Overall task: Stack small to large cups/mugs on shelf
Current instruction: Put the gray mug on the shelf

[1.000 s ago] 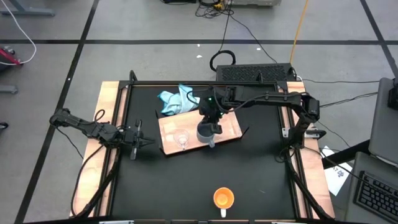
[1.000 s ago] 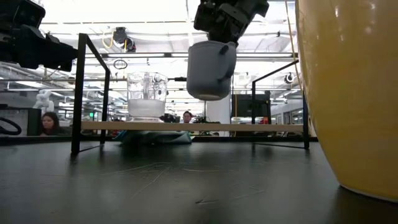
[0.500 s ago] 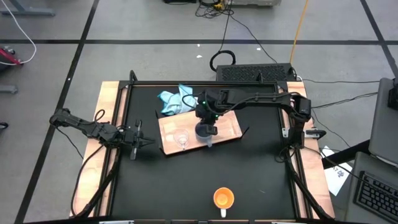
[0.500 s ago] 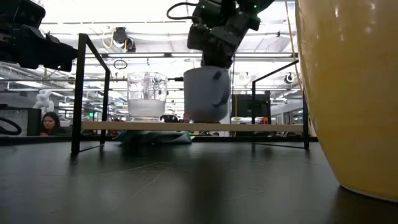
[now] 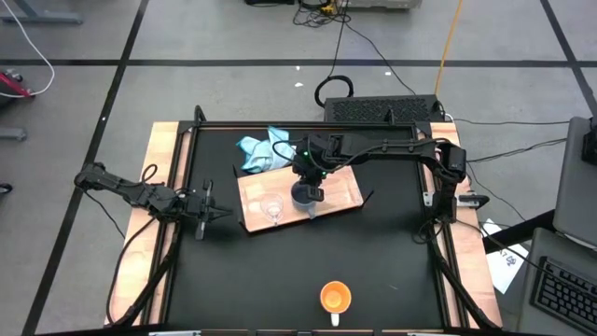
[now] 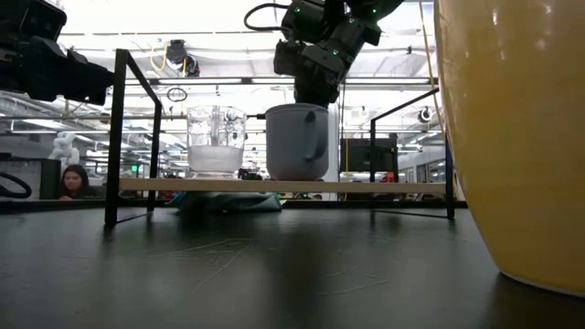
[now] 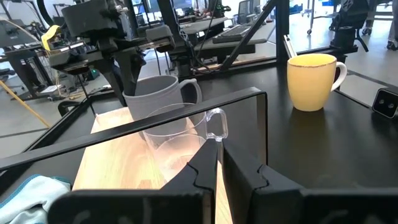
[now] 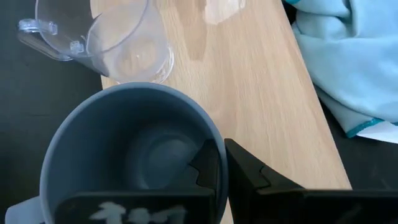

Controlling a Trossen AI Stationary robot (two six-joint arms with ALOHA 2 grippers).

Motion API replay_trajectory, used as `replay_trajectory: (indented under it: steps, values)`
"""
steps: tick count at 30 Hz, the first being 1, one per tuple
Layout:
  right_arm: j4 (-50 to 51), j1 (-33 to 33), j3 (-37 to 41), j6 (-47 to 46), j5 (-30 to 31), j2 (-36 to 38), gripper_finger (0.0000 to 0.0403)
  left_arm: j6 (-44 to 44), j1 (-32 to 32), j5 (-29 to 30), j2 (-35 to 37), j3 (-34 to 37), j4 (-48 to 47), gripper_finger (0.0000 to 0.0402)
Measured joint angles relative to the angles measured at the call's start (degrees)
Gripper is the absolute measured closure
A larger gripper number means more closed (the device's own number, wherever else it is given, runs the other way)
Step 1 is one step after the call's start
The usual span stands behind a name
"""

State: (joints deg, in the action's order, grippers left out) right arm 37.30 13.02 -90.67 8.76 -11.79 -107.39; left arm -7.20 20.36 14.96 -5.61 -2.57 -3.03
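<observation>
The grey-blue mug point(image 5: 306, 194) stands upright on its base on the light wooden shelf point(image 5: 347, 191), beside the small clear glass cup point(image 5: 272, 208), which also rests on the board. My right gripper point(image 8: 219, 149) is over the mug and shut on it. The mug also shows in the low view point(image 6: 297, 142) on the shelf point(image 6: 393, 186). The orange mug point(image 5: 335, 299) stands on the black table near its front edge. My left gripper point(image 5: 203, 207) is shut and empty, left of the shelf. My right gripper holds the grey-blue mug by its rim point(image 8: 210, 129), on the far side, away from the handle point(image 8: 18, 208). One finger point(image 8: 208, 168) is inside the mug and one point(image 8: 245, 171) outside. The fingers come from above, pointing down. The mug stands upright with its base on the shelf point(image 8: 249, 81).
A light blue cloth point(image 5: 261, 151) lies at the shelf's far left corner, partly under it. Black metal brackets point(image 6: 114, 137) stand at the shelf's ends. The right half of the board point(image 5: 350, 187) is bare. People sit in the room behind the table point(image 6: 71, 181).
My right gripper has gone down and a little toward the table's left with the grey-blue mug. The mug hung tilted above the shelf; now it stands upright on the board next to the glass cup.
</observation>
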Motion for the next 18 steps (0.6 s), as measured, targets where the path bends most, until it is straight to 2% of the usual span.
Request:
replay_trajectory:
  steps: [18]
  values:
    - [-0.42, 0.02, 1.92, -2.69, -0.22, 0.20, 0.0397, -0.04, -0.04, -0.04, 0.00, 0.00, -0.02, 0.0376]
